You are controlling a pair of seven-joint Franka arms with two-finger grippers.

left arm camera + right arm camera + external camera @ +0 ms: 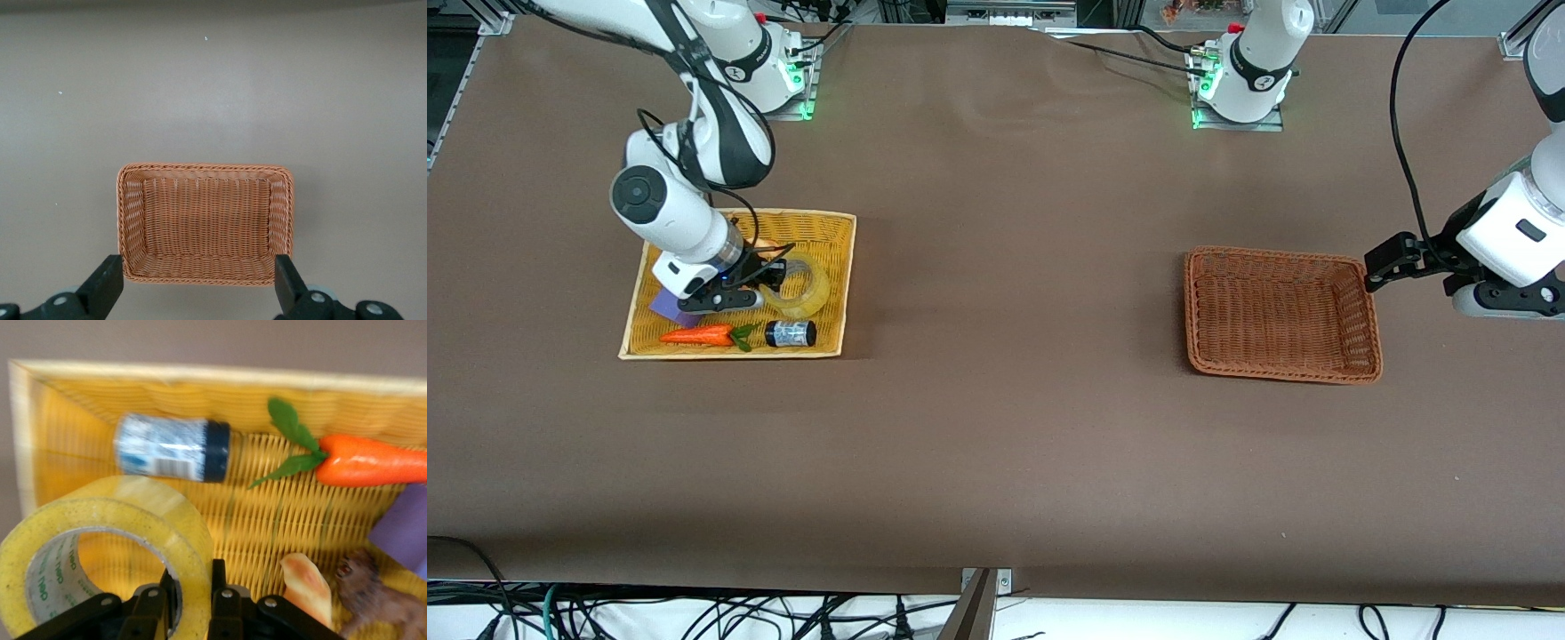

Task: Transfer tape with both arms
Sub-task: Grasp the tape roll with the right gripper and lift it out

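The tape (807,289), a yellowish translucent ring, is in the yellow tray (791,214) toward the right arm's end of the table. My right gripper (769,283) is shut on the tape's wall, one finger inside the hole and one outside, as the right wrist view shows for the gripper (193,587) and the tape (133,533). I cannot tell whether the tape rests on the tray or is slightly off it. My left gripper (1374,267) is open and empty, waiting in the air beside the brown wicker basket (1276,255). The left wrist view shows the gripper (198,283) and the empty basket (203,167).
The tray (200,377) also holds a toy carrot (698,335) (373,461), a small dark bottle (791,333) (170,447) next to the tape, a purple piece (665,305) (403,527), a bread-like piece (307,583) and a brown toy animal (363,587).
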